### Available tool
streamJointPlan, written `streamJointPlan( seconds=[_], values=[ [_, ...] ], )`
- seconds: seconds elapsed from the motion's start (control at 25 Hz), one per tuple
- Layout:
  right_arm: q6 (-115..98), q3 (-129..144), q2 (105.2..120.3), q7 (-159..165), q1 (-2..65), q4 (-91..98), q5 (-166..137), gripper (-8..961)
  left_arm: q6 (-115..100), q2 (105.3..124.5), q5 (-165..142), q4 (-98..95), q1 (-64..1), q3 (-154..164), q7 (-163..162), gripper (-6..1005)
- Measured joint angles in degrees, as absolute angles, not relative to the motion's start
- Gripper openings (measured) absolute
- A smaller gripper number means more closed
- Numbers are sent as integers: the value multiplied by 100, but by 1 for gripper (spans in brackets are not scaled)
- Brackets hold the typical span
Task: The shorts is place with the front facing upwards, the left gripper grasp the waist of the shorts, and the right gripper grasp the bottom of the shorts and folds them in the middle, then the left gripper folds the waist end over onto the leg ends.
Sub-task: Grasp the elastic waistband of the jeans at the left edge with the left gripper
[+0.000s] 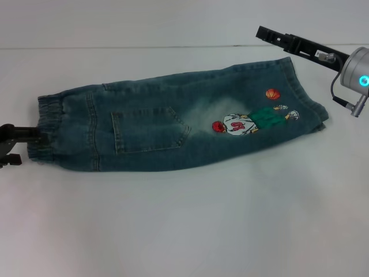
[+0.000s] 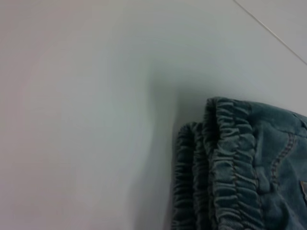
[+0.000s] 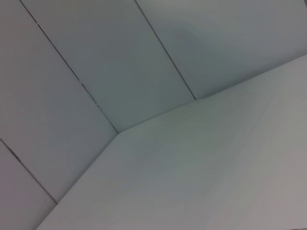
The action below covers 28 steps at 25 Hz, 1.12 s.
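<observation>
The shorts (image 1: 173,115) lie across the white table, folded lengthwise, with the patch pocket (image 1: 150,130) and the basketball-player print (image 1: 248,121) facing up. The waist of the shorts (image 1: 47,130) points left, and its ruffled band (image 2: 225,167) shows doubled in the left wrist view. The bottom of the shorts (image 1: 314,101), with the leg ends stacked, points right. My left gripper (image 1: 39,135) is at table level and reaches the outer edge of the waistband. My right gripper (image 1: 260,32) hangs raised beyond the far right corner of the legs, apart from the cloth.
The white table (image 1: 184,219) stretches bare in front of the shorts. Its far edge meets a pale wall (image 1: 144,23). The right wrist view holds only wall panels (image 3: 96,57) and table surface (image 3: 206,177).
</observation>
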<state>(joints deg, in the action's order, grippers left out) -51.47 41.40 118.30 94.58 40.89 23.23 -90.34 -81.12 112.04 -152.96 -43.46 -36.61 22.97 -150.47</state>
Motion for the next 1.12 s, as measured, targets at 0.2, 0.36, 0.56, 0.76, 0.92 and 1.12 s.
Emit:
streamJointPlan(
  seconds=[0.2,0.36,0.56,0.76,0.92,1.12],
  values=[
    [-5147,4135,11844,9451,4090,2327,-9022,953,-7931,11211,-15282,-4208,-3702,2322,-15049,904],
    [-5148,4098,11858,9450,4089,2345,-9018,945,-7788,11204,-15295,-3994,-3759,2337,-15050,903],
    [-5147,4095,11878,9443,4106,2356,-9017,936,-7744,11201,-15298,-3974,-3771,2362,-15053,904],
    [-5147,4084,11883,9439,4113,2350,-9017,926,-7742,11196,-15305,-3862,-3787,2368,-15055,889],
    [-5148,4078,11891,9415,4125,2350,-9017,918,-7716,11193,-15305,-3831,-3799,2387,-15056,877],
    [-5145,4076,11895,9379,4131,2315,-9009,908,-7687,11215,-15260,-3831,-3806,2386,-15052,862]
  ],
)
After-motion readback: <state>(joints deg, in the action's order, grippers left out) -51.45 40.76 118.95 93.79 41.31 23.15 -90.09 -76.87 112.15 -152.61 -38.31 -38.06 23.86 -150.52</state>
